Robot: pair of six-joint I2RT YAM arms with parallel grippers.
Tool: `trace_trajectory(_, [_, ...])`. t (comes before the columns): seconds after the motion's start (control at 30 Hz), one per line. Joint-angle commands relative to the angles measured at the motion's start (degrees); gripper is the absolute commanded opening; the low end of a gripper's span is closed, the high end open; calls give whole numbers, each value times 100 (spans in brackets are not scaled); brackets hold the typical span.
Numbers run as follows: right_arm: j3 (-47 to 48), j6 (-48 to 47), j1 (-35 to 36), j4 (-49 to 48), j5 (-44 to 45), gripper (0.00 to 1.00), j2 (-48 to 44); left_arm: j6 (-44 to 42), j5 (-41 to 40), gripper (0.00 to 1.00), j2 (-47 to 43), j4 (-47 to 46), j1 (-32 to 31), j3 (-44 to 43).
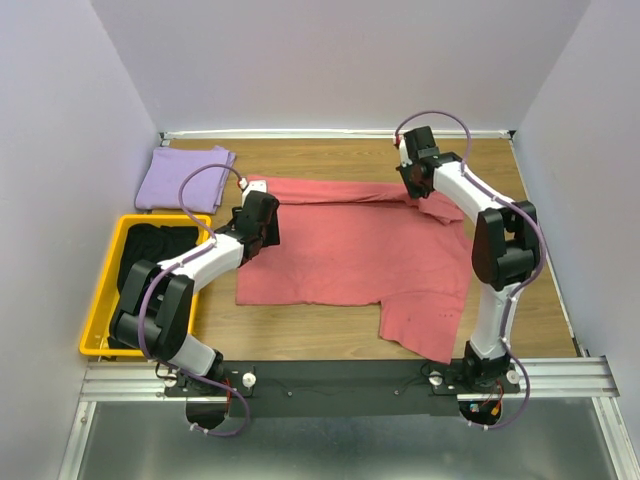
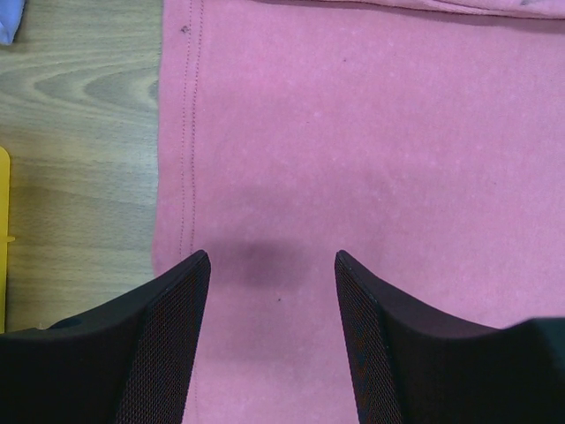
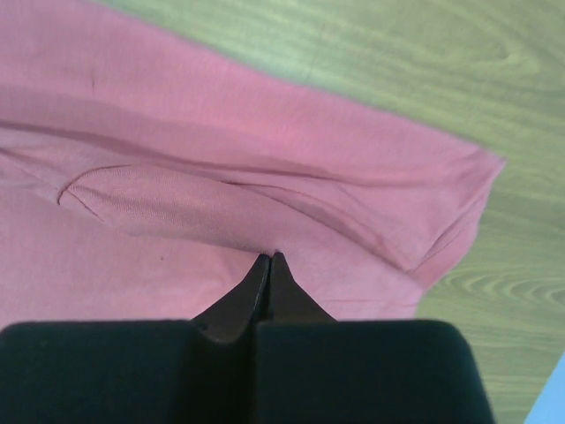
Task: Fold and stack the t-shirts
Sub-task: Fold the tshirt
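Your wooden worktop [image 1: 330, 160] carries the salmon-pink cloth t-shirt [image 1: 360, 250], spread flat at centre, ready for folding. The yellow plastic bin [image 1: 105, 285] at left holds black t-shirts [image 1: 160, 240] awaiting their turn. The folded lavender-purple t-shirt [image 1: 185, 178] beyond it probably begins the stack. Your left claw [image 2: 272, 265] hangs released over the pink hem. Your right claw [image 3: 269, 261] is clenched at a fold by the far sleeve; whether it pinches cloth cannot be told.

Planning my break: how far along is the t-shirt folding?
Done: lavender t-shirt lies folded at the far left. In hand: pink t-shirt spread out, right gripper closed over its far edge, left gripper open over its hem. Left: black t-shirts in the yellow bin.
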State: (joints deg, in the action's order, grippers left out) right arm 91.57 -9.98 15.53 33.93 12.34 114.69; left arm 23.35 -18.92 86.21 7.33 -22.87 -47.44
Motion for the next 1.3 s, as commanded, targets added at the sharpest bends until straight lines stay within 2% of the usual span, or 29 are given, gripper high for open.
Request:
trace_trajectory(0.0, [501, -250, -59, 122, 234, 5, 290, -50, -165, 67, -114, -118, -51, 68])
trace_trajectory(0.17, [1002, -215, -226, 113, 505, 17, 869, -59, -147, 67, -96, -118, -68, 60])
trace_trajectory(0.3, [1302, 13, -252, 114, 867, 20, 1134, -68, -130, 67, -79, -109, -86, 42])
trace_trajectory(0.43, [1013, 312, -226, 114, 560, 23, 731, -50, -121, 67, -70, -100, -95, 42])
trace_trajectory(0.53, [531, 400, -51, 44, 94, 29, 256, -50, -121, 67, -35, -100, -103, 16])
trace_trajectory(0.7, [-156, 479, 328, -97, -284, 31, -298, -33, -121, 67, 9, -83, -103, -37])
trace_trajectory(0.77, [-358, 576, 372, -132, -459, 35, -343, -33, -112, 67, 1, -83, -103, -46])
trace_trajectory(0.97, [-465, 629, 389, -290, -601, 35, -45, -24, -112, 67, -69, -74, -121, -11])
trace_trajectory(1.27, [-280, 664, 389, -651, -311, 35, 483, -15, -174, 67, -219, -48, -165, 68])
